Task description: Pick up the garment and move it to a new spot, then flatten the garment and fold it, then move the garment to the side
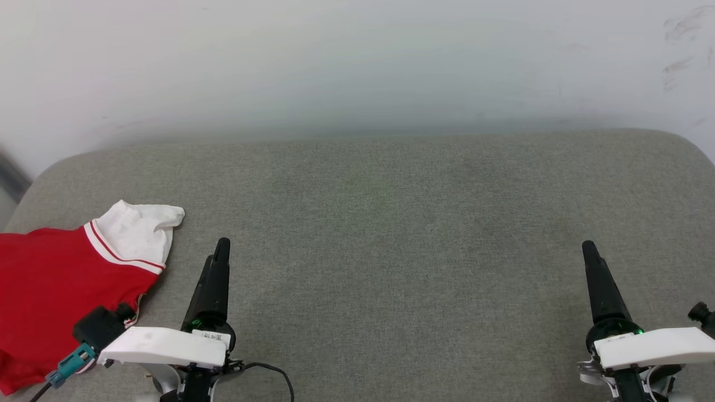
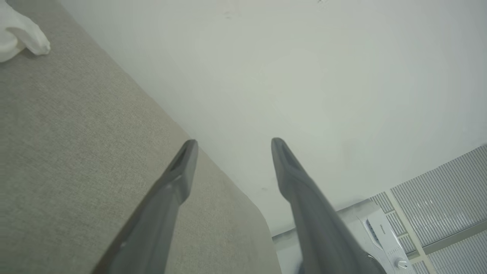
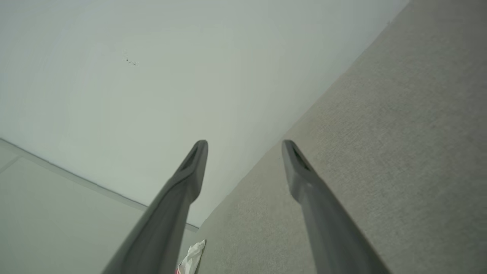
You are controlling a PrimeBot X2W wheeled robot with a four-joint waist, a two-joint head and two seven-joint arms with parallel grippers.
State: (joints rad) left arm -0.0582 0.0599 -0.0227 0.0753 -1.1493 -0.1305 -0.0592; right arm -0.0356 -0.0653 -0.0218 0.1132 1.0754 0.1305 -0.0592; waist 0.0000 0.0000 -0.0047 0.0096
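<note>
While both stand wide open and empty, the left gripper (image 2: 234,141) sits just right of the red jersey (image 1: 56,279), the right gripper (image 3: 245,142) well apart.

Left gripper (image 2: 234,141) spread wide over grey cushion (image 2: 76,133), garment sleeve (image 2: 19,34) close by on the left.

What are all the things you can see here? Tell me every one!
shirt: one, red with white sleeve, on the cushion's left edge.
cushion: one, grey fabric, before the robot.
wall: one, white, behind the cushion.
machine: one, white with a knob, past the cushion's end, left wrist view.
slatted panel: one, grey, beside the machine.
left hand: one, dark fingers, open and empty, near the shirt.
right hand: one, dark fingers, open and empty, over the cushion's right side.
</note>
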